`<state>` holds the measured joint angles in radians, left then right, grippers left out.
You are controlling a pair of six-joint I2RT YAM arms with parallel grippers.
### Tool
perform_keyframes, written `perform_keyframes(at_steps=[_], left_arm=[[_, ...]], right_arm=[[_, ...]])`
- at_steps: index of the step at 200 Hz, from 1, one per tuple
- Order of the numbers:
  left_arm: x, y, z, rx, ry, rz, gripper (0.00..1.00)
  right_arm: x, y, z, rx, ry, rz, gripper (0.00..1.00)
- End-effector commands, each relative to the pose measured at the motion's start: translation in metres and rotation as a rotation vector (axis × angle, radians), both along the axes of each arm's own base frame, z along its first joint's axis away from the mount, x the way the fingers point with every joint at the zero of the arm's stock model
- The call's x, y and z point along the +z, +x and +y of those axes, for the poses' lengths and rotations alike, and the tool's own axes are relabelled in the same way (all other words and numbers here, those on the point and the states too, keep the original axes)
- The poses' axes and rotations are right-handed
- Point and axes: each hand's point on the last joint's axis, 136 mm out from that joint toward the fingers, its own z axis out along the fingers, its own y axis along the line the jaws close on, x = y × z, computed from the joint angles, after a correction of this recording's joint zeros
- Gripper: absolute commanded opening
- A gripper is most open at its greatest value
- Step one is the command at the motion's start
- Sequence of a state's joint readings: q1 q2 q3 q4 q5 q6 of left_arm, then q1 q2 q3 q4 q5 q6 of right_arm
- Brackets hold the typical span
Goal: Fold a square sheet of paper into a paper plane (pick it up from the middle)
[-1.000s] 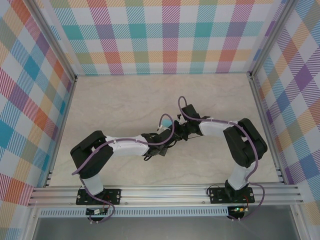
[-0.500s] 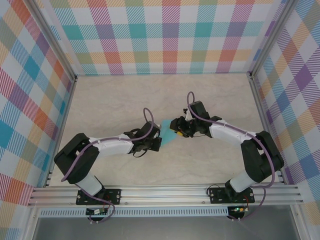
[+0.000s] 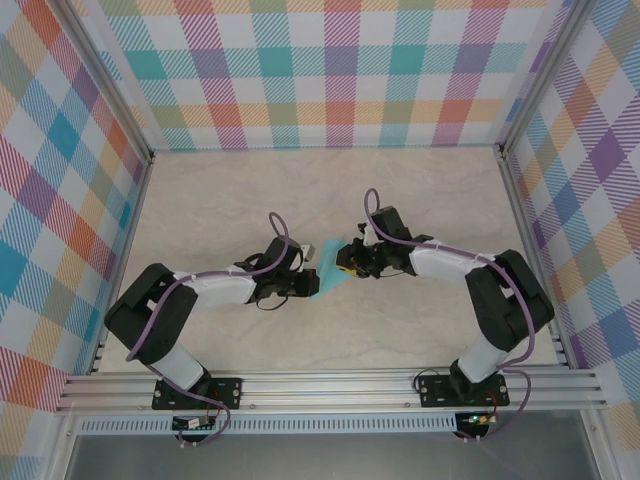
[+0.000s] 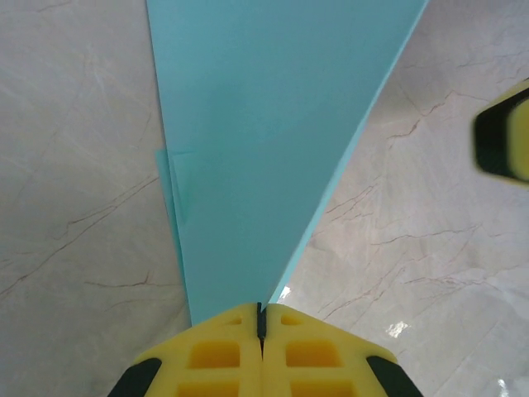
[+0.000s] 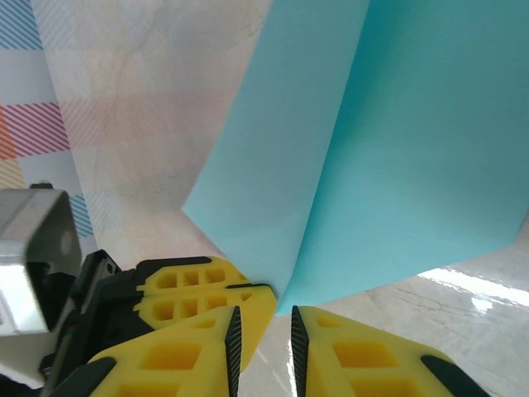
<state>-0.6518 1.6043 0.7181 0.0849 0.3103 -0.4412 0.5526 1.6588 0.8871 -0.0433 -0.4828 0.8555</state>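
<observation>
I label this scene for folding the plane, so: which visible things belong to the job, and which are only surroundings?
Job: turquoise paper, partly folded; left gripper, shut on its pointed end; right gripper, slightly open at its edge.
Surroundings: table; plaid walls; metal frame rail.

You had a pale marbled tabletop (image 3: 230,200) beneath the left gripper (image 3: 311,283) and right gripper (image 3: 347,268). Checked walls (image 3: 330,70) stood well beyond them, and an aluminium rail (image 3: 330,385) lay behind.
</observation>
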Motion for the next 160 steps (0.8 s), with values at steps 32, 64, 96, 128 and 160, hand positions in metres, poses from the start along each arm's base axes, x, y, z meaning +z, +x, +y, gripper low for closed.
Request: perform_keyframes(at_steps=[32,64,96,128,160], left_arm=[[-0.008,0.001,-0.001,-0.014,-0.075,0.067,0.05],[-0.014,0.001,0.002,-0.017,-0.087,0.099,0.05],[-0.017,0.003,0.003,-0.018,-0.109,0.124,0.05],[-0.018,0.005,0.005,-0.018,-0.128,0.14,0.05],[-0.021,0.005,0.007,-0.023,-0.141,0.157,0.05]], right_arm=[[0.009,0.009,0.032,0.046,0.087,-0.012,0.21],[0.004,0.014,0.035,0.034,0.075,0.0,0.21],[-0.003,0.019,0.039,0.025,0.076,0.02,0.21],[-0.01,0.023,0.041,0.017,0.063,0.032,0.21],[-0.015,0.028,0.044,0.015,0.059,0.038,0.21]])
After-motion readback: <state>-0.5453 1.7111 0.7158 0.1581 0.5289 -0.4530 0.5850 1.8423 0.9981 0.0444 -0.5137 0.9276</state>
